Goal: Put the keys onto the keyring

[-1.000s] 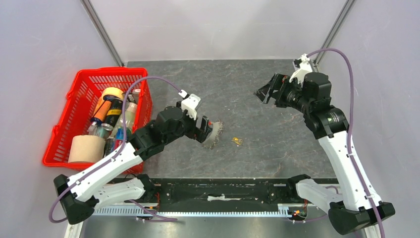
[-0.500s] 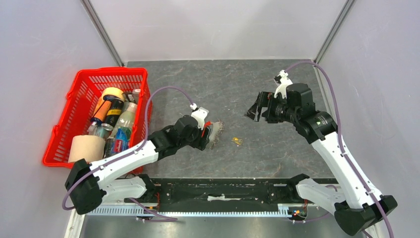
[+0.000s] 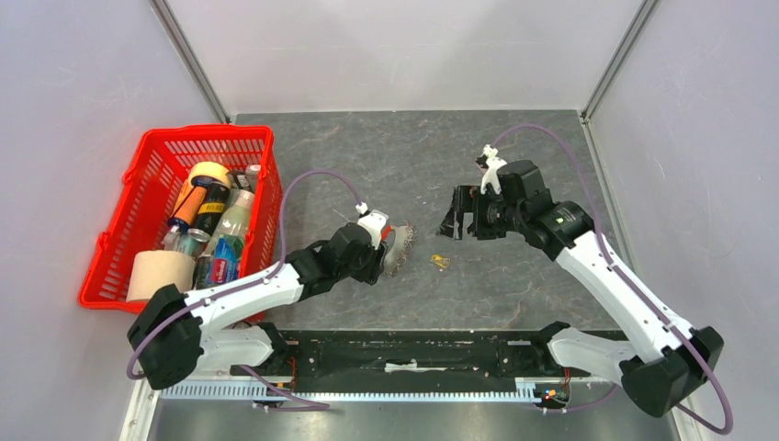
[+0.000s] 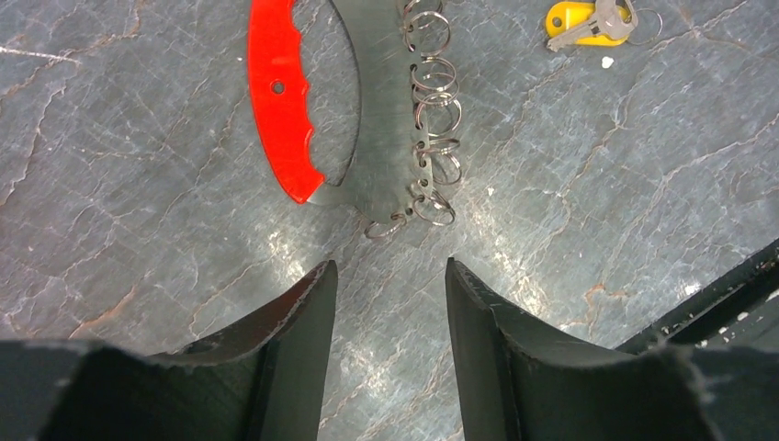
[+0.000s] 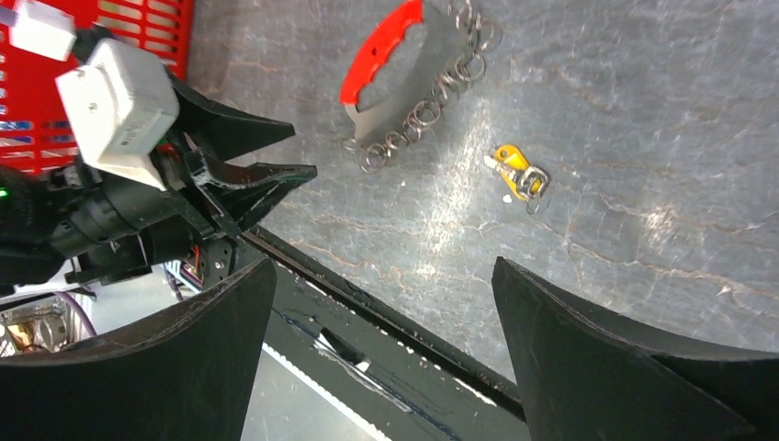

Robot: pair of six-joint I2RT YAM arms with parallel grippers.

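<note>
The red basket stands well left of the keyring. The left gripper is the arm nearer the keyring. Its jaws are partway apart with nothing between them, and the fan's near tip lies just beyond them, its long axis running straight ahead. The right gripper hangs to the keyring's right, jaws wide and empty. Near the keyring's right side, not touching it, lies the yellow-headed key — likely the right arm's pick.

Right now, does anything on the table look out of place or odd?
Only the yellow key: it lies alone on the table, apart from the red keyring and its row of small rings. Nothing looks spilled or damaged.
</note>
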